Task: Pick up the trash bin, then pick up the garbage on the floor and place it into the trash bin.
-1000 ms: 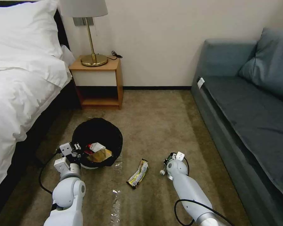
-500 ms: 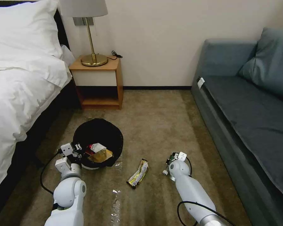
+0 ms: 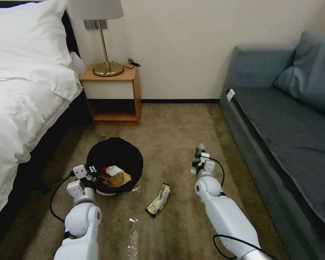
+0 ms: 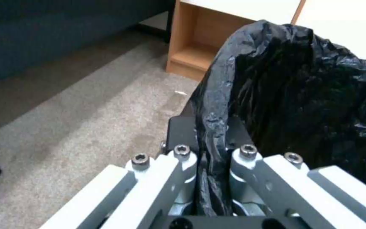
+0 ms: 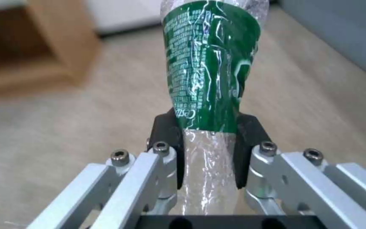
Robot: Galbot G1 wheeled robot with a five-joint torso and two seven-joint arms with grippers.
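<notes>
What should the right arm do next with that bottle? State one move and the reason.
Probably swing the right gripper toward the robot's left, over the trash bin. Its fingers are shut on the bottle, held off the carpet, while the left gripper pinches the bin's liner rim, the mouth open upward. The yellow-black wrapper lies on the floor between them.

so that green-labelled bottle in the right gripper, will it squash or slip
The bottle is probably thin and soft: its clear wall looks crumpled where the right gripper pinches it. It looks empty, so likely light. The glossy label could let it slip.
</notes>
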